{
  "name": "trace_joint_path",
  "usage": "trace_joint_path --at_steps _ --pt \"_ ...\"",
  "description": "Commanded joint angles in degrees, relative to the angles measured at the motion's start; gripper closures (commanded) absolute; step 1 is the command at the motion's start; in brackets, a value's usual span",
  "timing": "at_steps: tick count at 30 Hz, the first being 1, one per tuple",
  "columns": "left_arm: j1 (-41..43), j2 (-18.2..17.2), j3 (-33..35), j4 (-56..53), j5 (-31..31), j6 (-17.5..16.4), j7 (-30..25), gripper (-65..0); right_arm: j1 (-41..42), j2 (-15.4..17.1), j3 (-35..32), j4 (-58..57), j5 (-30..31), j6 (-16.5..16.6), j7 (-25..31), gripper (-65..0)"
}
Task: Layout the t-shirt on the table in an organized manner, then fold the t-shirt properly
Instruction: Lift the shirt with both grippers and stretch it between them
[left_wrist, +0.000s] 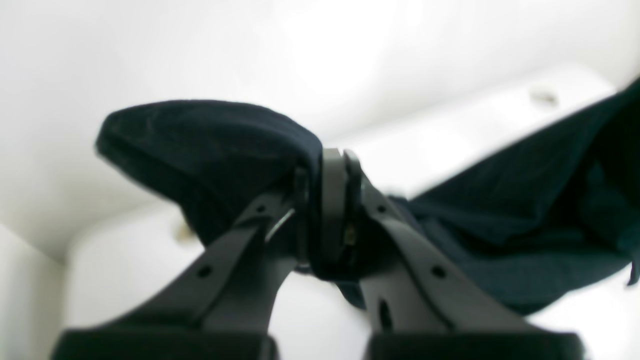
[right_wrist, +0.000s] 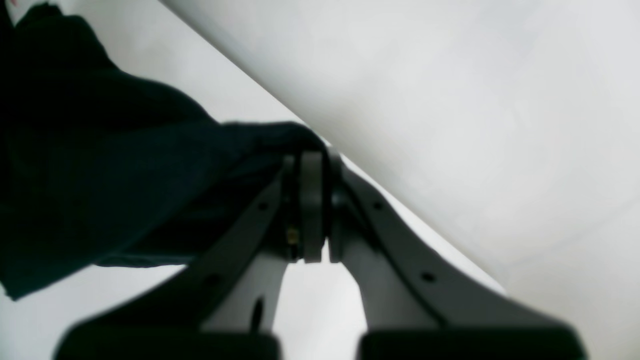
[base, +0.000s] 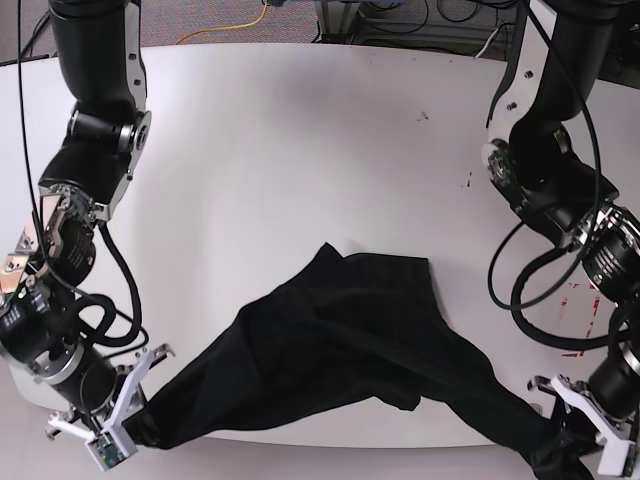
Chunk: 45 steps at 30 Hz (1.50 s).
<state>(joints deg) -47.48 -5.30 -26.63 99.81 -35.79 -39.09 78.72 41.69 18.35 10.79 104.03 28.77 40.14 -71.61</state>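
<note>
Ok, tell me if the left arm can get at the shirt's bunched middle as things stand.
Probably not yet: the left gripper is shut on the t-shirt corner above the table edge, so it must let go first.

t-shirt held up over table, near front edge

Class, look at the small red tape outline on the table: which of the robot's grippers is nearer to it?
Left. The left gripper grips the t-shirt just below the red tape outline; the right gripper grips cloth at the table's opposite end.
</note>
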Motion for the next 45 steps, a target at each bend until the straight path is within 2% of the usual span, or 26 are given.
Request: trace_joint_path --at_steps 1,8,12,14,20,23,27,31,45 --pt "-5.13 -0.28 0.13 0.72 -1.0 -0.16 -1.66 0.0 4.95 0.68 0.16 -3.15 0.37 -0.14 1.59 0.0" --pt "-18.05 -0.11 0.13 -4.47 -0.39 0.01 -1.66 -0.3 16.81 0.68 0.16 -15.98 0.37 -0.14 1.77 0.0" --pt "-24.65 0.07 0.13 -8.43 3.66 0.01 -1.66 -0.3 22.79 1.39 0.16 -22.49 -0.16 -0.14 1.94 0.0" --pt "-27.52 1.39 0.13 -11.5 5.86 0.01 -1.75 -0.3 25.78 1.65 0.16 -25.74 -1.21 -0.14 2.03 0.0" --pt "-27.52 3.5 -0.05 -19.94 9.99 0.01 -1.93 -0.3 32.9 1.65 0.07 -32.69 -4.91 -0.14 3.7 0.0" --pt "-27.52 3.59 -0.14 -23.72 12.1 0.1 -3.07 -0.1 33.11 1.74 -0.28 -35.06 -7.1 -0.14 5.11 0.0" --pt "-27.52 4.29 -0.14 -26.36 13.59 0.45 -4.04 -0.1 33.11 2.27 -4.59 -38.4 -9.48 -0.14 6.78 0.0" --pt "-27.52 4.55 -0.14 -26.71 13.33 2.65 -3.95 -0.1 33.11 4.02 -5.73 -39.37 -9.65 -0.14 7.04 0.0" --pt "-27.52 4.29 -0.22 -26.27 13.24 2.56 -2.63 0.0 33.11 4.64 -5.64 -36.73 -8.34 -0.14 6.87 0.0"
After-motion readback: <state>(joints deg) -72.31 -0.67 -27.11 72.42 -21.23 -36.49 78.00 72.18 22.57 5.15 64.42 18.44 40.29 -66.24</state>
